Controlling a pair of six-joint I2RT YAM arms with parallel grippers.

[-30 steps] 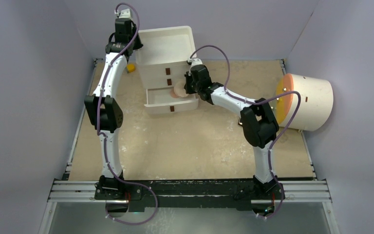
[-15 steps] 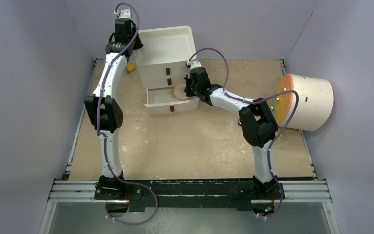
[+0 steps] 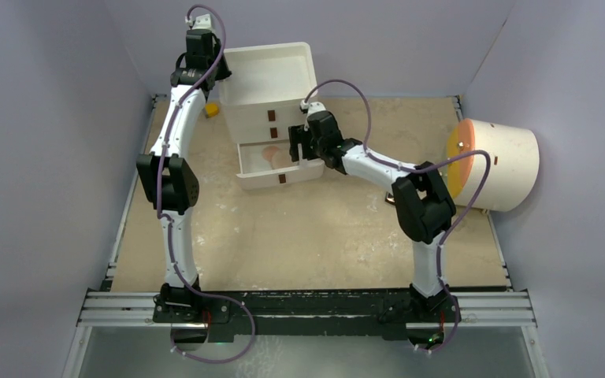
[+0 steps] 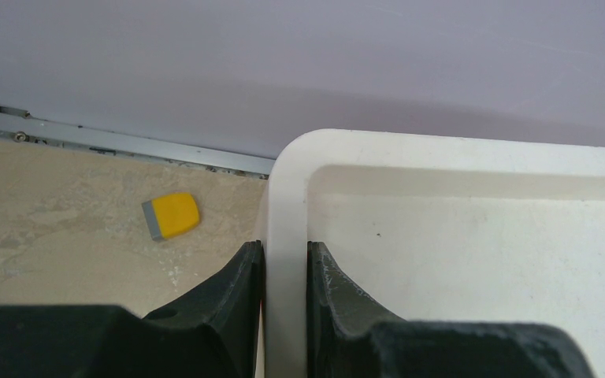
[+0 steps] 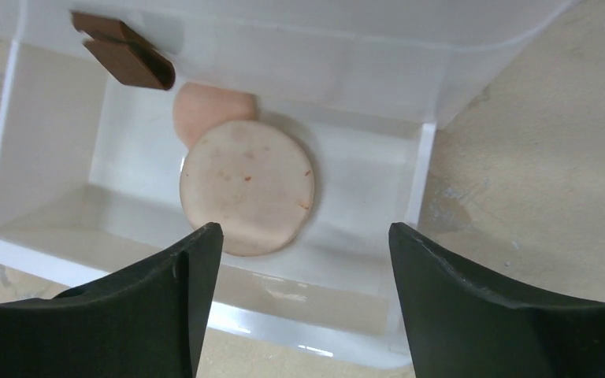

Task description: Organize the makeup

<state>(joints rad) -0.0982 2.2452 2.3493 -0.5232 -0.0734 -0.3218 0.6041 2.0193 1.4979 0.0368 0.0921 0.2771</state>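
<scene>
On your far left, the small yellow block [image 4: 172, 216] lies on the table, apart from the left gripper [image 4: 283, 250]. That gripper is closed narrowly on the raised rim of the white drawer unit [image 4: 457, 260], with one finger on either side of the rim. Below it, the bottom drawer [image 5: 421, 177] is pulled out. On its floor lie the two round peach discs. The front disc [image 5: 248, 187] is pale, flat and faintly speckled with orange, and it partly covers the rear disc [image 5: 209, 106]. Your right gripper [image 5: 303, 230] hangs over the front disc with its jaws spread wide, holding nothing. Far right, the cream cylinder [image 3: 504, 161] lies on its side.
</scene>
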